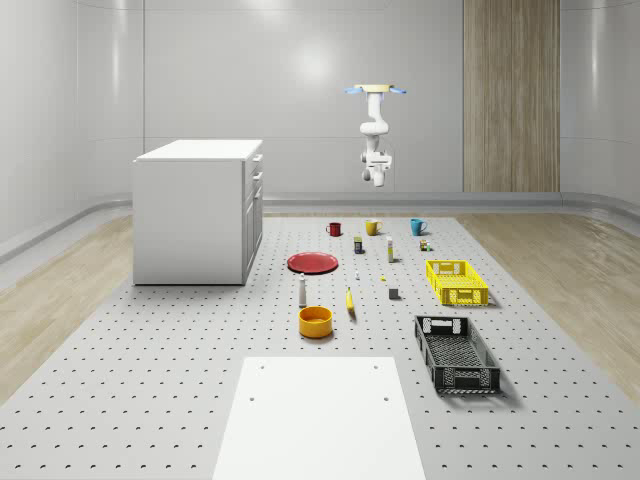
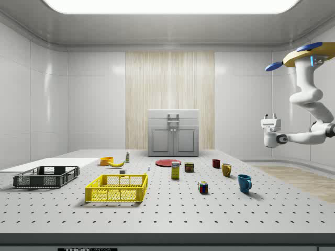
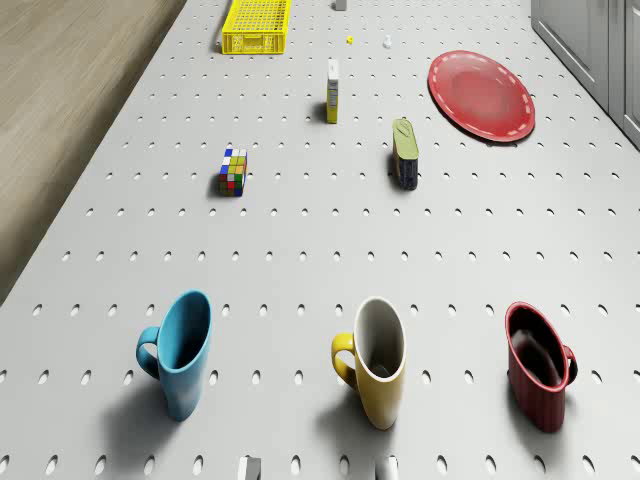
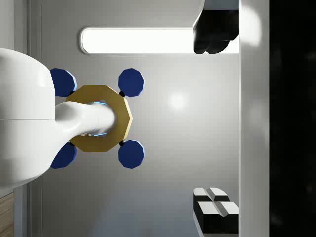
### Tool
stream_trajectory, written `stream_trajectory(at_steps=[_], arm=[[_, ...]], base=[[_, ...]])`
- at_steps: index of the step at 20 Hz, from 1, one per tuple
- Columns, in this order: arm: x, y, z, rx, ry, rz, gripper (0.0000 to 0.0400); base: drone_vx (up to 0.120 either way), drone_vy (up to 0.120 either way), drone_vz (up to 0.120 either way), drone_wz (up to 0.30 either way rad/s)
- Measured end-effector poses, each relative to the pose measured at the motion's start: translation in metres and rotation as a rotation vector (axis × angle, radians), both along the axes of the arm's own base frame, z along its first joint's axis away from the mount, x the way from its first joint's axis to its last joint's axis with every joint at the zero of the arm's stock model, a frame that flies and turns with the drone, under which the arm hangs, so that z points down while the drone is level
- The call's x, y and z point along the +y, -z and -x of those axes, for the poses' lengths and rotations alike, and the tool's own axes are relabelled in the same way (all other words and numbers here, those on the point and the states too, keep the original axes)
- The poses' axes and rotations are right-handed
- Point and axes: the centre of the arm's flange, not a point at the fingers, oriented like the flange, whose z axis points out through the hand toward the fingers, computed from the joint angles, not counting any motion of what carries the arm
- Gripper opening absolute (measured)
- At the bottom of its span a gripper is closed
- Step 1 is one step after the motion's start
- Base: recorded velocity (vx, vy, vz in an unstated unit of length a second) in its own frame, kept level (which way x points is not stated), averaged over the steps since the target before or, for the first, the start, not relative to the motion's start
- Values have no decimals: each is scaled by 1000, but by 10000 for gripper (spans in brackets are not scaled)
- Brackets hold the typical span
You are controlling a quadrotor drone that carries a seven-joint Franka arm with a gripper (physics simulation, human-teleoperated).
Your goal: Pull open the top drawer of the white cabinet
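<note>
Nearest the whole-scene camera lies a blank white sheet (image 1: pixel 320 420) on the perforated surface (image 1: pixel 150 400), and beyond it, toward that view's left, stands the white cabinet (image 1: pixel 196 212). Its top drawer (image 2: pixel 173 115) appears closed in the side view, flush with the cabinet front above two lower doors, with a small handle (image 2: pixel 173 116) at its middle.

The drone (image 1: pixel 375 91) hovers high over the far edge of the surface, well apart from the cabinet, above a row of three mugs: blue mug (image 3: pixel 180 352), yellow mug (image 3: pixel 375 361) and red mug (image 3: pixel 538 379). A red plate (image 3: pixel 481 94) lies between the mugs and the cabinet. The arm hangs below the drone with the end effector (image 2: pixel 269 123) raised and turned upward; in the wrist view its two fingers (image 4: pixel 216 210) stand well spread, with nothing between them.

The approach has not begun, I judge. Doing it well means bringing the drone level with the drawer front, turning the wrist to face the handle squarely, passing above the mugs and plate, and closing only once the fingers straddle the handle, then pulling straight outward.
</note>
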Motion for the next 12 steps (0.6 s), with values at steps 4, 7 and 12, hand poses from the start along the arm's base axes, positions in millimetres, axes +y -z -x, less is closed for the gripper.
stream_trajectory(at_steps=[4, 7, 12], arm=[[0, -30, 4, -3, 0, 0, 332], [0, -50, 3, -6, 0, 0, 318], [0, -75, 1, -9, 0, 0, 309]], base=[[-20, -50, 0, 0], [0, -120, 0, 0], [0, -120, 0, 0]])
